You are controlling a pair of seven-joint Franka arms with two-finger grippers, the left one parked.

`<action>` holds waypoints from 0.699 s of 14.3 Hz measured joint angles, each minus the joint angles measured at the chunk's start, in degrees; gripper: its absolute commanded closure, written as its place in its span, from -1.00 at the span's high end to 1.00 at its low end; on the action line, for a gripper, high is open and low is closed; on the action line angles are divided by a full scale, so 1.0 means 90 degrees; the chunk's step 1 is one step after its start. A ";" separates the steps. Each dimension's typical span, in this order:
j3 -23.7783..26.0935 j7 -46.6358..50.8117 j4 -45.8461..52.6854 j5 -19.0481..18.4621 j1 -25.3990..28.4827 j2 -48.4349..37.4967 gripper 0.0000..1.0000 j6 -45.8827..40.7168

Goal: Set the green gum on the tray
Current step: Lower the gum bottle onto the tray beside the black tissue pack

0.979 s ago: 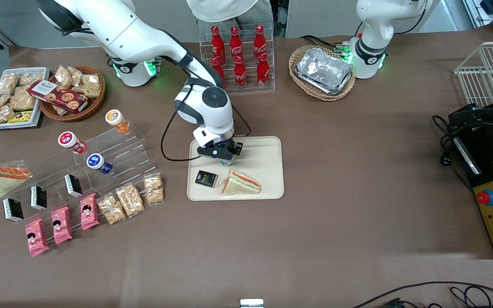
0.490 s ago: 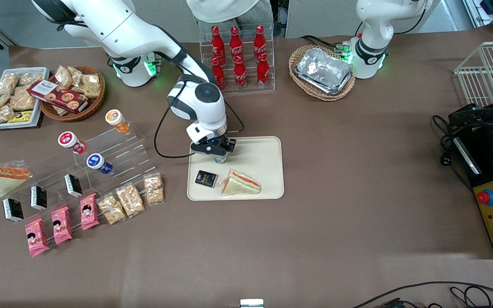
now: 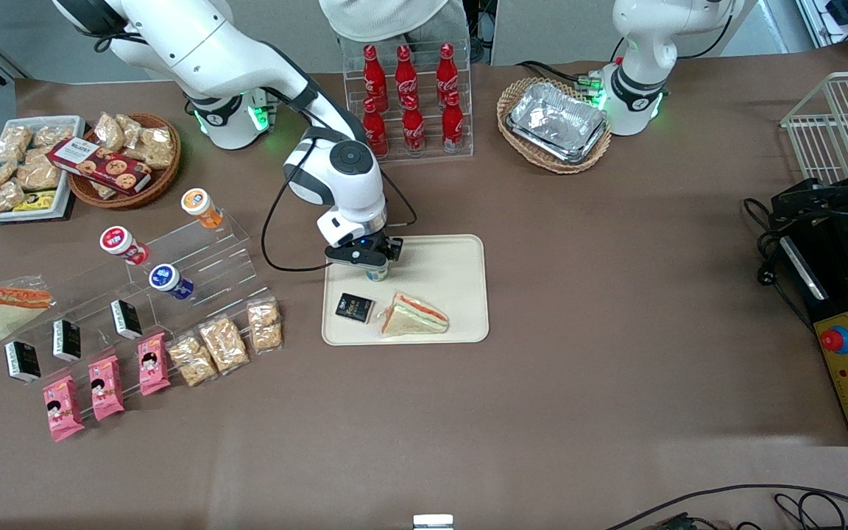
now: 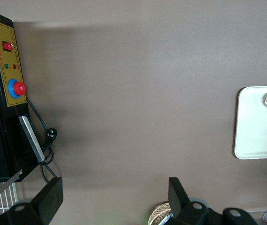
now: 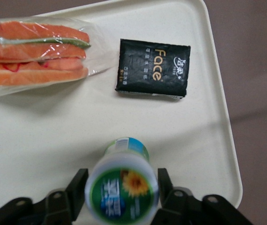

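From where I'm driving, the gum (image 5: 121, 191) sits right between the fingers (image 5: 76, 194) of the gripper (image 3: 371, 263), standing upright w/ its green lid facing the wrist cam, so its long axis runs straight along the gripper's approach. Fingers are a bit apart, one on each side of the bottle, and they look pulled just clear of it, but I can't rule out light contact. In the front view the gum (image 3: 377, 274) is on the tray (image 3: 461, 294), in the part farther from the front cam and toward the working arm's end. The black packet (image 5: 152, 69) and sandwich (image 5: 37, 48) lie nearer the front cam, well clear. Imo placement is basically done; next thing is lifting straight up along that axis so a finger doesn't tip it.
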 measured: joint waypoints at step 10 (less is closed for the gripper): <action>0.0009 -0.0428 0.0026 0.0150 -0.0162 -0.0207 1.00 -0.0103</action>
